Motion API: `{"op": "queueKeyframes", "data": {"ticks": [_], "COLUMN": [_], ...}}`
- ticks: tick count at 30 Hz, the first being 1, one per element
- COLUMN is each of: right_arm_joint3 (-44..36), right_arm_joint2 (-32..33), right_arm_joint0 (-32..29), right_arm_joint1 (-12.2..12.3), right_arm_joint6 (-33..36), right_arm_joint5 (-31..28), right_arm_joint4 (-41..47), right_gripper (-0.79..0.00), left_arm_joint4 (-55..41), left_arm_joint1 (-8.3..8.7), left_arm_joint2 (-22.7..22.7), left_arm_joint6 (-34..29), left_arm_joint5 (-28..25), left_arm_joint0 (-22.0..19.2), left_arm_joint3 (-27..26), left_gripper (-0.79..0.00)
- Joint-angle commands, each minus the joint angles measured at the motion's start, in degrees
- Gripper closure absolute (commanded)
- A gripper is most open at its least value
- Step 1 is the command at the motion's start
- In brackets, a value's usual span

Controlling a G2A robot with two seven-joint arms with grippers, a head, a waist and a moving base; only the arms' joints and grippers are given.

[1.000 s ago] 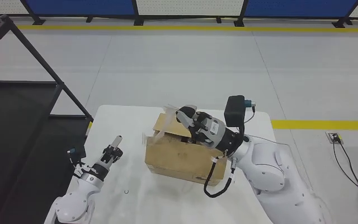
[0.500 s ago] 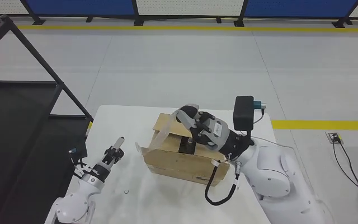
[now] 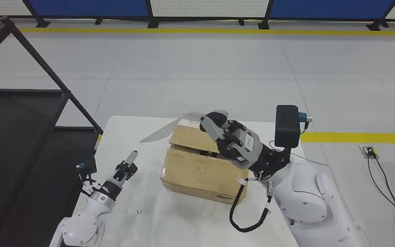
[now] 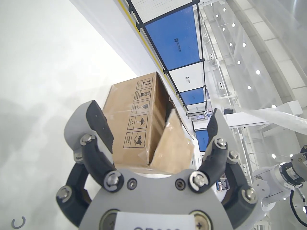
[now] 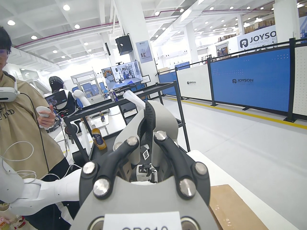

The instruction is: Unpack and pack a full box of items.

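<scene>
**Top view:** One box (image 3: 197,176) sits mid-table (image 3: 154,207). The right gripper (image 3: 211,117) is over the box's far edge, so the box lies at 6 o'clock from it. One clear strip (image 3: 166,129) runs from that gripper toward 9 o'clock. The left gripper (image 3: 129,158) is well apart from the box, which lies at 3 o'clock from it. One small ring (image 3: 141,213) lies at 6 o'clock from the left gripper.

**Left wrist view:** The left gripper (image 4: 154,110) has its fingers wide apart, holding nothing. Beyond them the box (image 4: 134,118) shows a side with printed symbols and an end flap (image 4: 175,149) swung out. The ring (image 4: 18,222) has a gap in it. The strip (image 4: 275,118) shows to the right of the box.

**Right wrist view:** The right gripper (image 5: 146,107) has its fingers pressed together, clamped on the strip (image 5: 133,98), which sticks out past the tips. A box (image 5: 230,202) corner lies beside the wrist.
</scene>
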Motion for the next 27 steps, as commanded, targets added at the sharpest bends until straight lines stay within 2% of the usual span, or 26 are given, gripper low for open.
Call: {"op": "queueKeyframes", "data": {"ticks": [1,6,10,19,22,27], "right_arm_joint3": [-0.2,0.9,2.6,2.6,2.8,7.6], "right_arm_joint2": [0.1,1.3,2.7,2.7,3.2,3.4], "right_arm_joint0": [0.1,0.7,0.7,0.7,-0.1,0.8], "right_arm_joint1": [0.0,0.0,0.2,0.2,0.2,0.0], "right_arm_joint6": [-0.1,0.0,1.6,1.6,0.4,-2.8], "right_arm_joint5": [0.0,-1.6,-2.1,-2.1,-2.3,-8.9], "right_arm_joint4": [-0.2,-0.5,0.9,0.9,1.1,5.5], "right_gripper": [0.0,0.0,0.0,0.0,0.0,0.0], "left_arm_joint4": [-0.1,-1.9,-3.2,-3.2,-3.6,-8.4], "left_arm_joint1": [0.01,-0.01,0.08,0.08,-0.01,-0.16], "left_arm_joint2": [-0.1,-1.3,-3.1,-3.1,-2.2,-0.4], "left_arm_joint6": [0.1,1.6,2.6,2.6,2.2,-2.0], "left_arm_joint5": [-0.1,0.5,4.2,4.2,4.5,8.2], "left_arm_joint0": [0.0,0.1,0.4,0.4,0.6,-0.9], "left_arm_joint3": [-0.1,-0.3,-1.3,-1.3,-3.1,-6.4], "left_gripper": [-0.785,-0.785,-0.785,-0.785,-0.785,-0.785]}}
